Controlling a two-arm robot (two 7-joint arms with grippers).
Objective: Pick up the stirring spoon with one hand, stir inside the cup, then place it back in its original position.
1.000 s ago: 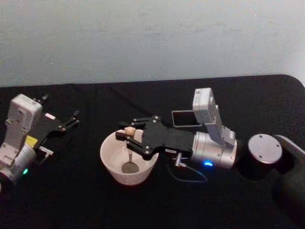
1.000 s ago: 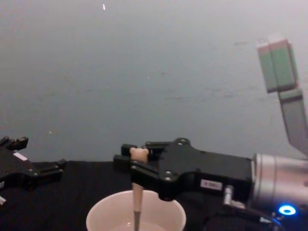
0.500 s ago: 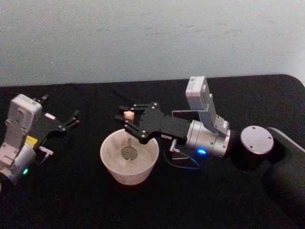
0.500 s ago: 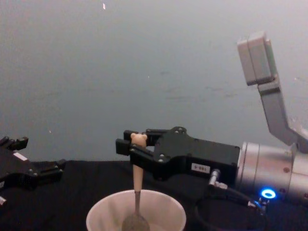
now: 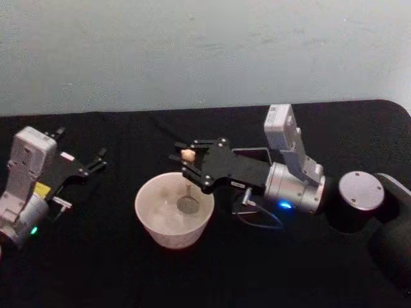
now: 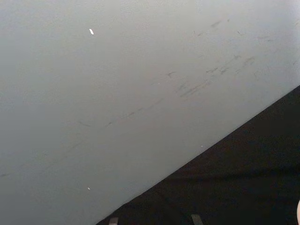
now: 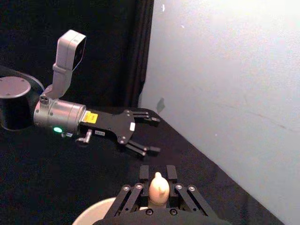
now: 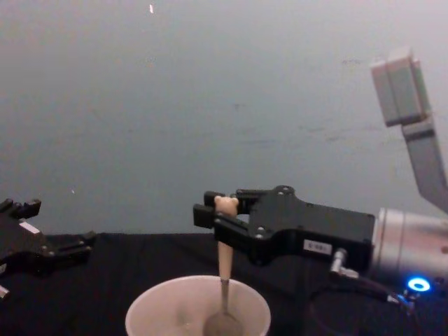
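The cream-white cup [image 5: 168, 232] stands mid-table; its rim shows low in the chest view [image 8: 150, 308] and in the right wrist view [image 7: 93, 208]. The stirring spoon [image 5: 187, 156] stands upright in it, bear head up [image 8: 225, 204] [image 7: 158, 188], metal bowl down inside the cup's right half. My right gripper [image 5: 183, 156] [image 8: 213, 210] [image 7: 157, 169] is shut on the handle just under the bear head. The dark grey holder [image 5: 255, 150] is mostly hidden behind my right arm. My left gripper [image 5: 96, 160] [image 8: 56, 241] [image 7: 154, 136] rests open at the table's left.
The table is covered in black cloth, with a pale wall close behind it. A thin cable loop [image 5: 258, 221] hangs under my right wrist, right of the cup. My right arm's large joint [image 5: 359, 190] fills the right side.
My right gripper lifted slightly and carried the spoon from the cup's middle to its right side. The spoon's bowl followed inside the cup. The left arm stayed still.
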